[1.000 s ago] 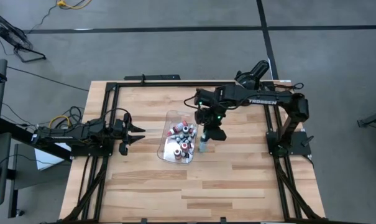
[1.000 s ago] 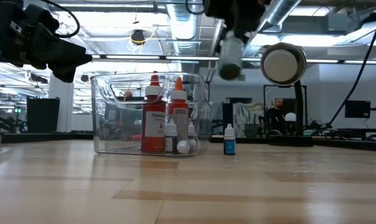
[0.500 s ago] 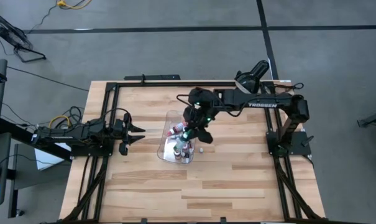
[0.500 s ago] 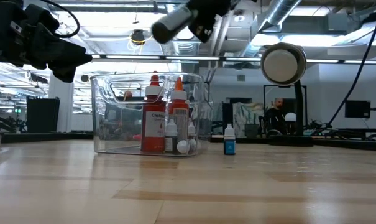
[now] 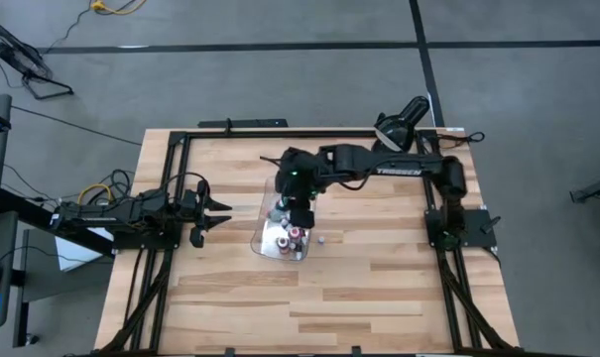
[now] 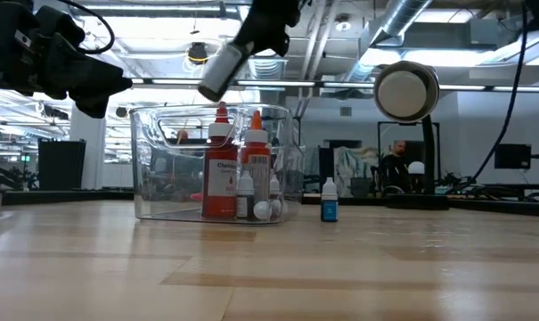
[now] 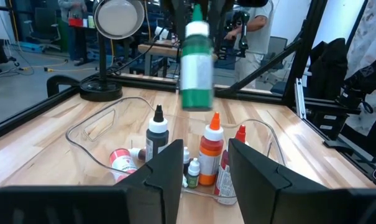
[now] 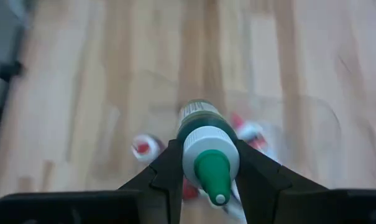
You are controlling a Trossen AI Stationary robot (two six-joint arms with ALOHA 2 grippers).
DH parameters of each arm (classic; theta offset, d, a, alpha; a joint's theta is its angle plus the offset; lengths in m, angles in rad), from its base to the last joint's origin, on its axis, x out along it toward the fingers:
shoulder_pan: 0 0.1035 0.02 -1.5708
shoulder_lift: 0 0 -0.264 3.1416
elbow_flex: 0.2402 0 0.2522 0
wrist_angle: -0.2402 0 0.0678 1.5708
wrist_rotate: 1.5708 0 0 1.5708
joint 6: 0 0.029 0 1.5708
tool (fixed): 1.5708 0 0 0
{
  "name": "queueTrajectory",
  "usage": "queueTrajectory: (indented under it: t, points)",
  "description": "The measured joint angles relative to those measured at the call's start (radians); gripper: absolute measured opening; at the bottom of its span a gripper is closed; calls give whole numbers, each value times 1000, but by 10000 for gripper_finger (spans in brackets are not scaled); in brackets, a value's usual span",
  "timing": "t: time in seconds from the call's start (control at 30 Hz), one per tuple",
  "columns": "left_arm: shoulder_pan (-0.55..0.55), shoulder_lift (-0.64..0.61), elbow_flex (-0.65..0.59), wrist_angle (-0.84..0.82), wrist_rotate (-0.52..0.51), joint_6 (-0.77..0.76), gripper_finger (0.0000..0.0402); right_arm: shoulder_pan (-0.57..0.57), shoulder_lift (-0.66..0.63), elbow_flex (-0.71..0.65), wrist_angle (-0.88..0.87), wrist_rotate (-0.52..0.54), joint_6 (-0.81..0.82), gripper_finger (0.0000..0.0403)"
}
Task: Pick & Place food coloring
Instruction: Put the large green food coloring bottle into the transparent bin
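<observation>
My right gripper [image 5: 298,205] hangs over the clear tray [image 5: 258,238] and is shut on a green food coloring bottle [image 6: 220,71] with a white collar and a green tip. Several food coloring bottles stand or lie in the tray [image 7: 88,127]: a black one [image 7: 156,140], an orange one [image 7: 210,155] and a red one [image 6: 220,169]. One tiny blue bottle [image 6: 329,207] stands on the table to the right of the tray. My left gripper [image 5: 220,213] waits open at the table's left side, level, facing the tray. My right gripper pinches the green bottle between its two fingers at the top of the body, just below the white collar [image 8: 209,149], one finger on each side. The bottle is lifted clear above the tray. It hangs tilted, its tip toward the wrist and its base [image 6: 208,87] lower.
A black round lamp [image 6: 405,91] stands at the table's far right corner. A black frame [image 5: 280,134] runs along the table's edges. Bare wood lies in front of the tray [image 5: 309,297]. People and desks show in the room behind.
My right gripper has carried the green bottle toward the table's left, from above the tiny blue bottle to above the tray, and has risen a little. It has tipped, so the bottle now slants instead of hanging nearly upright. The blue bottle has stayed put.
</observation>
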Motion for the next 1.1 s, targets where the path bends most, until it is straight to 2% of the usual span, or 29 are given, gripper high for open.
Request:
queueTrajectory:
  t: [0.17,0.33,1.1]
  points:
    - [0,0,0,0,-1,0,118,21,130,227,-199,90,2,107]
    - [0,0,0,0,-1,0,118,42,238,405,-295,116,9,107]
    - [0,0,0,0,0,0,118,63,401,379,-340,121,-80,107]
